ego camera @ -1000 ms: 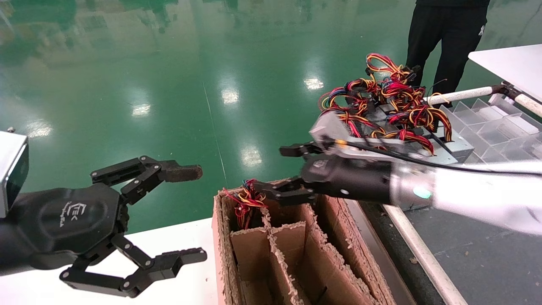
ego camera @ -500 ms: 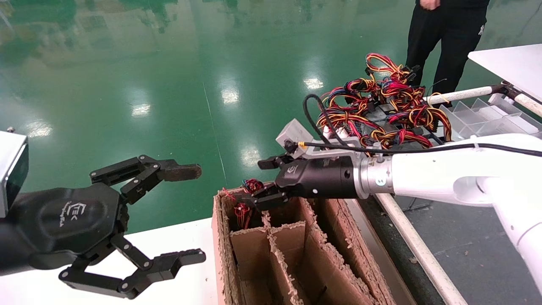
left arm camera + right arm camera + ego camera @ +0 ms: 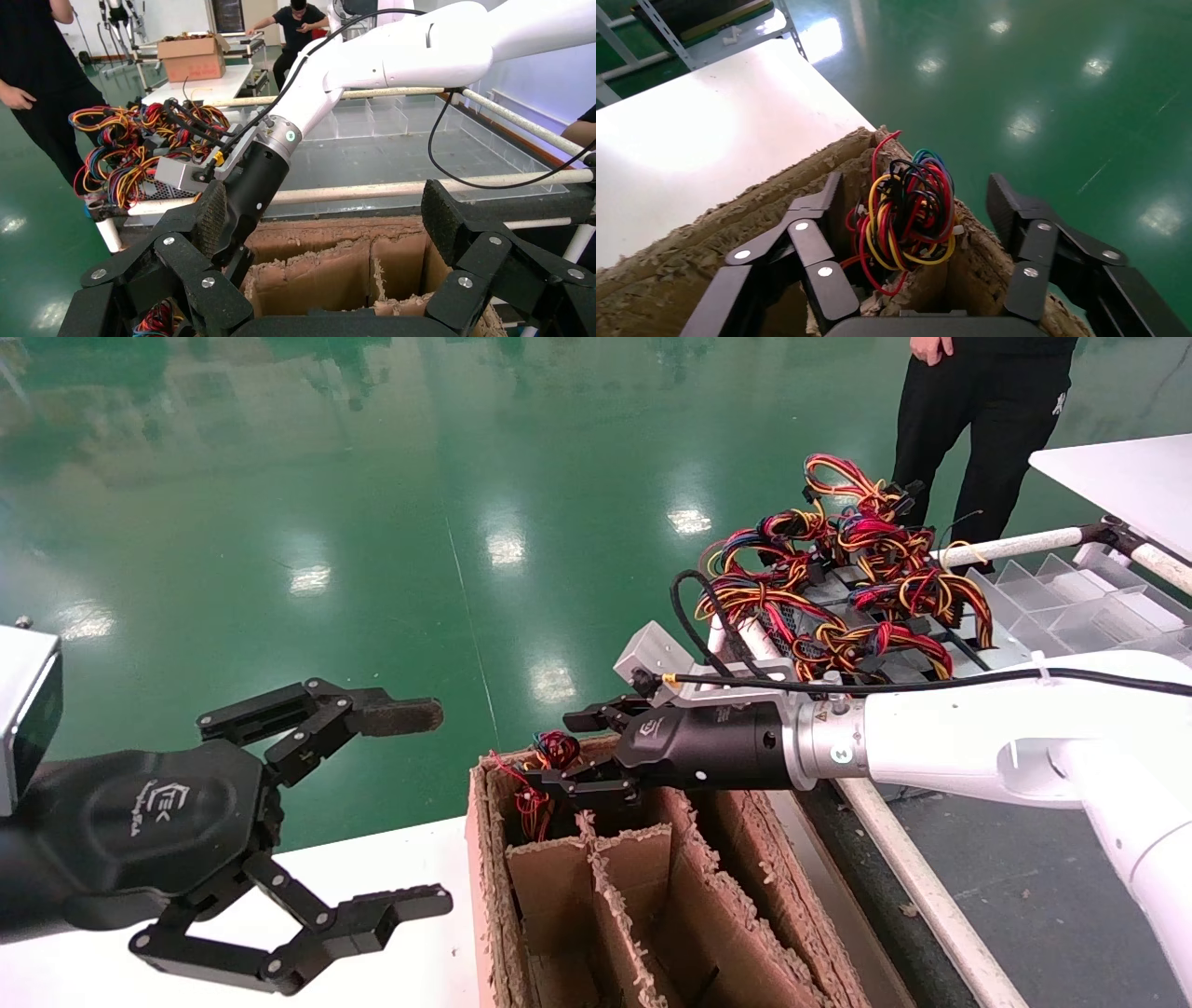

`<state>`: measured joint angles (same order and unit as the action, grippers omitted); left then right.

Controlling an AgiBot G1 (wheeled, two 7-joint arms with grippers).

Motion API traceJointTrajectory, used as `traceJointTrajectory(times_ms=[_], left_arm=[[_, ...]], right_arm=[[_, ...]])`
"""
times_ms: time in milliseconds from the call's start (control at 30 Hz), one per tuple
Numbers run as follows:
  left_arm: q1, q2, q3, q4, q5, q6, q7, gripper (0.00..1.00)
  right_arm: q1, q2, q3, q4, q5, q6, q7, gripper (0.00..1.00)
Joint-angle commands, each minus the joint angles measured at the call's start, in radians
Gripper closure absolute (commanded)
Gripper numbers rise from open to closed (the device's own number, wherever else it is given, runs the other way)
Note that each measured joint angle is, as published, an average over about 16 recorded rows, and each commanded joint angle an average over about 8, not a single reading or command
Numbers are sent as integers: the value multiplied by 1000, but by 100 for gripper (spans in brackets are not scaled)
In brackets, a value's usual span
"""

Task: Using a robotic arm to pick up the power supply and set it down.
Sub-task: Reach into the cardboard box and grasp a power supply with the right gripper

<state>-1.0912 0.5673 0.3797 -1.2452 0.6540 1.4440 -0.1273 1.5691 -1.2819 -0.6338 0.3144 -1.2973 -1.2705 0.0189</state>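
Note:
The white robotic arm reaches in from the right. Its black right gripper (image 3: 565, 750) (image 3: 916, 189) is open over the far left compartment of the cardboard box (image 3: 478, 877). The power supply shows only as a bunch of red, yellow and black wires (image 3: 543, 756) (image 3: 909, 214) sticking up from that compartment. Its case is hidden inside. The jaws stand on either side of the wire bunch and are starting to close on it. My left gripper (image 3: 424, 808) (image 3: 327, 210) hangs open and empty over the white table (image 3: 391, 854), left of the box.
Torn cardboard dividers (image 3: 633, 868) split the box. A heap of grey power supplies with many-coloured wires (image 3: 838, 579) lies at the back right beside clear plastic trays (image 3: 1071, 607). A person in black (image 3: 978, 421) stands behind. A white pipe rail (image 3: 922, 896) runs along the box's right side.
The right arm has swung left and lower, bringing its open gripper from beside the box's far edge onto the wire bunch. The left arm has stayed still.

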Motion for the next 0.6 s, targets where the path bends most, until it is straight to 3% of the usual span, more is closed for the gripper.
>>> traceJointTrajectory(times_ms=[33,600], left_arm=[[0,0,0,0,0,0,0,0],[0,0,0,0,0,0,0,0]], right_arm=[[0,-3,-1,-5,-2,2,-14,100],[-28,28,9,41,12,-6,-33,99]])
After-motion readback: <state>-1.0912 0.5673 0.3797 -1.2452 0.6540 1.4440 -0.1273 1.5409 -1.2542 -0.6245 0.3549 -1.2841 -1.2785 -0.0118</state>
